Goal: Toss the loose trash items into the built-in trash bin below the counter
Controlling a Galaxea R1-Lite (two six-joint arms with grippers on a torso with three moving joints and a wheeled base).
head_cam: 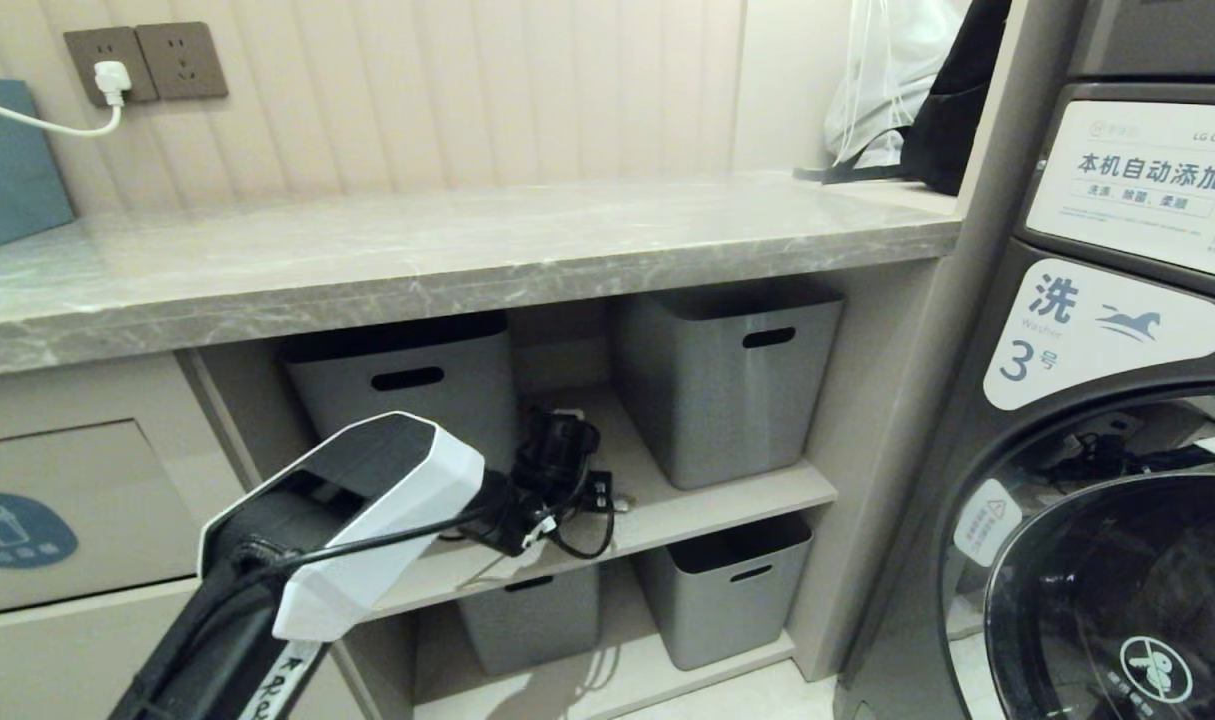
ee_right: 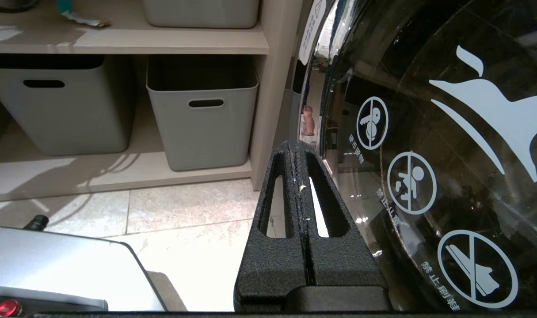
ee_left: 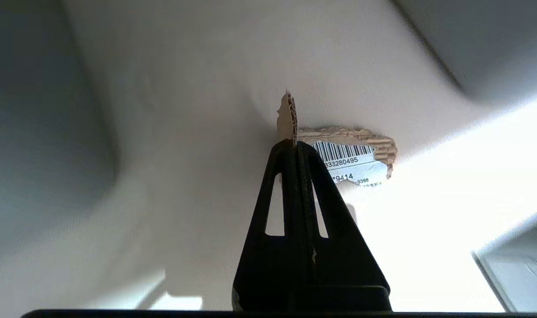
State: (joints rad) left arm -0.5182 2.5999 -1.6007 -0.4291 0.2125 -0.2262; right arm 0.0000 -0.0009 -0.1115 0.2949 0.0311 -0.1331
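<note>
The washer (head_cam: pixel 1097 420) fills the right side, its dark glass door (ee_right: pixel 427 132) printed with white warning icons. The counter (head_cam: pixel 447 250) runs from it to the left wall, a teal box (head_cam: pixel 7 160) at its far left and a clear bag (head_cam: pixel 887 80) with a black one at its far right. Under the counter's left end sits the bin (head_cam: pixel 57 510), a beige flap with a round blue sticker. To the bin's right are open shelves (head_cam: pixel 727 490) holding 4 grey tubs (head_cam: pixel 727 380), 2 up and 2 down.

The left arm (head_cam: pixel 357 510) reaches in low from the left, across the shelf front just right of the bin. The left gripper (ee_left: pixel 295 145) is pressed together on a cardboard scrap (ee_left: pixel 288 115), which stands on edge above the fingertips over a pale surface. The scrap's other part, with a barcode label, spreads out just beyond the fingertips. In the head view the gripper's tip is lost among black cables (head_cam: pixel 567 480) on the upper shelf.

The right gripper (ee_right: pixel 297 148) hangs parked near the floor beside the washer door, fully closed and holding nothing. The scrap in the left gripper shows a teal side at the upper shelf.
</note>
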